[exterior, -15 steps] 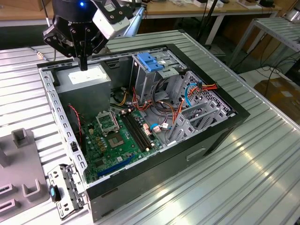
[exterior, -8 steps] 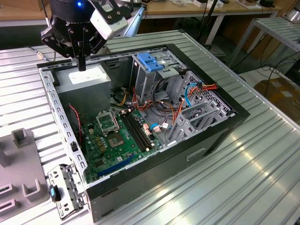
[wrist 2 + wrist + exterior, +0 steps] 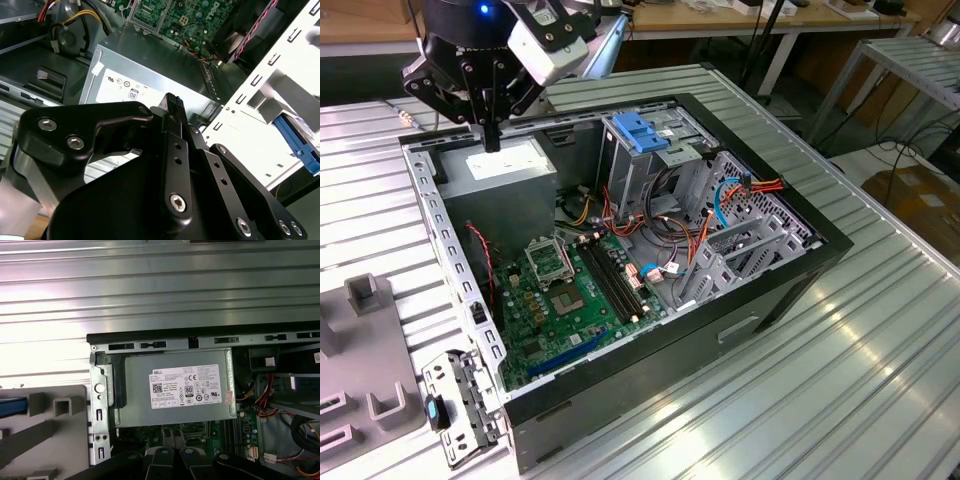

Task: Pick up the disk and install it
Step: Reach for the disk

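My gripper (image 3: 492, 138) hangs just above the grey power-supply box (image 3: 505, 165) in the back corner of the open computer case (image 3: 650, 330), on the exterior view's left. Its black fingers (image 3: 172, 101) are pressed together with nothing between them. In the first wrist view the gripper (image 3: 176, 456) sits over the motherboard edge, below the box's white sticker (image 3: 186, 386). A blue strip (image 3: 11, 407) lies on the grey fixture, and a blue-edged piece (image 3: 296, 142) shows past the case's pale frame. I cannot tell whether either one is the disk.
The drive cage with its blue latch plate (image 3: 638, 132) stands at the case's back middle, with cables and metal bays (image 3: 740, 250) beside it. The motherboard (image 3: 570, 300) covers the front left part of the case floor. A grey fixture (image 3: 365, 340) sits on the ribbed table on the exterior view's left.
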`<state>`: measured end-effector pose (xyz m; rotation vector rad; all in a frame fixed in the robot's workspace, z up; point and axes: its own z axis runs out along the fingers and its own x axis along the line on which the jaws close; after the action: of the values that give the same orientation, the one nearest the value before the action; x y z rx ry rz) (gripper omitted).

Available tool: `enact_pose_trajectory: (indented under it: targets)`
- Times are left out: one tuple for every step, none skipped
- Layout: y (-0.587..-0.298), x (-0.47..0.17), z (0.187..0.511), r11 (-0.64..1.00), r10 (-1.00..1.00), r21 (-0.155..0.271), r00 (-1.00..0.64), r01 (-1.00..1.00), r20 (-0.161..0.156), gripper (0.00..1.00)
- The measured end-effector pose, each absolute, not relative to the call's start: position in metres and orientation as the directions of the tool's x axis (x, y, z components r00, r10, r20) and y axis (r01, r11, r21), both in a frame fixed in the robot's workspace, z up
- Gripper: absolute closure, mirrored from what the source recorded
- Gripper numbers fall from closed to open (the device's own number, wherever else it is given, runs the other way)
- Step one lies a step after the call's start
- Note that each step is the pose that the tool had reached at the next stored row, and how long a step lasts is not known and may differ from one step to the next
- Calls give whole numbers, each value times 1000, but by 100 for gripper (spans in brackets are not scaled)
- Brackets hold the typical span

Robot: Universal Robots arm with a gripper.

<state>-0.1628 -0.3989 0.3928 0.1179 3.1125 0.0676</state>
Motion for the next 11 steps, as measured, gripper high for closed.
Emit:
enact_pose_trajectory:
  targets:
    - [-399,-163,393,996,76,44,-997,75,-25,89]
    - [-399,-164,393,996,76,44,-997,75,-24,89]
    - [-399,-164,393,996,76,44,-997,75,-24,89]
    - [-399,-164,393,996,76,44,-997,75,-24,89]
    - [-399,-165,393,996,76,44,-997,75,-24,89]
    - [-399,-166,393,996,76,44,-997,75,-24,89]
    - [-399,-166,393,996,76,44,-997,75,-24,89]
    - [-399,-167,393,996,76,44,-997,75,-24,89]
    - [-399,-167,393,996,76,44,-997,75,-24,89]
    - [-399,-168,393,996,76,44,-997,75,-24,89]
    - [-399,-168,393,996,76,44,-997,75,-24,89]
